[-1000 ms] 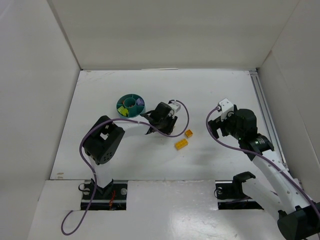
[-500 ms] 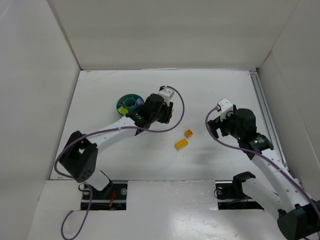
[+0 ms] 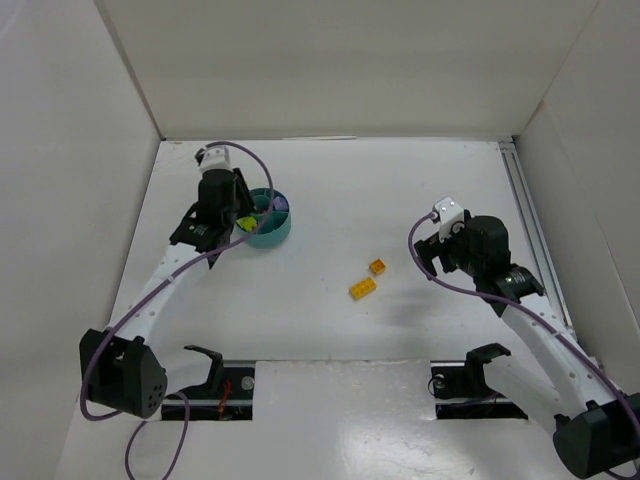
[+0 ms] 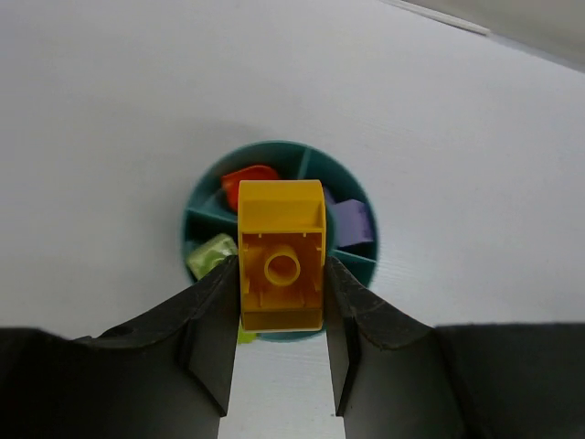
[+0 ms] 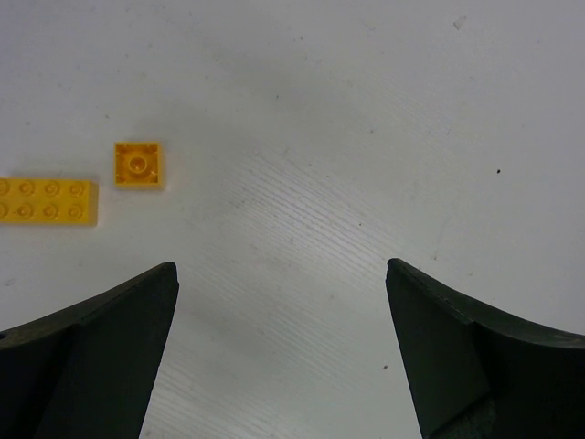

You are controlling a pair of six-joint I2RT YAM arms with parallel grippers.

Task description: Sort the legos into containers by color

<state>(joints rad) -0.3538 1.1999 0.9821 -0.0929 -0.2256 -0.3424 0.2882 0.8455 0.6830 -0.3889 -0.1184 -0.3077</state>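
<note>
Top external view: the left arm reaches out to the far-left part of the white table (image 3: pixel 330 190), its wrist over the left edge of the round teal plastic dish with inner dividers (image 3: pixel 275 232). The right arm is on the right side, well apart from the dish.

Left wrist view: the left gripper (image 4: pixel 280 283) is narrow, clamped on a chunky orange-yellow plastic brick (image 4: pixel 280 229). One finger presses each long side, and the hollow underside with its round tube faces the camera. The brick hangs directly over the dish and covers the centre, so the central cup is hidden. I can't tell if the brick touches the dish.

In the dish:
- An orange-red plastic piece (image 4: pixel 245 178) sits in the far-left compartment.
- A purple plastic piece (image 4: pixel 352 219) sits in the right compartment.
- A lime green plastic brick (image 4: pixel 208 253) sits in the left compartment, just beside the left finger.

The near compartments are mostly hidden by the brick and fingers.

Right wrist view: the right gripper (image 5: pixel 281 270) is spread wide, with nothing between its fingers, above bare table. Two loose bricks lie ahead and to the left of it: a small square orange-yellow brick lying upside down, with one round tube in its hollow underside, and a long flat orange-yellow plate with two rows of studs (image 5: pixel 46 201). They lie near each other, not touching. In the top view both lie mid-table between the two arms, closer to the right gripper and well apart from the dish.
</note>
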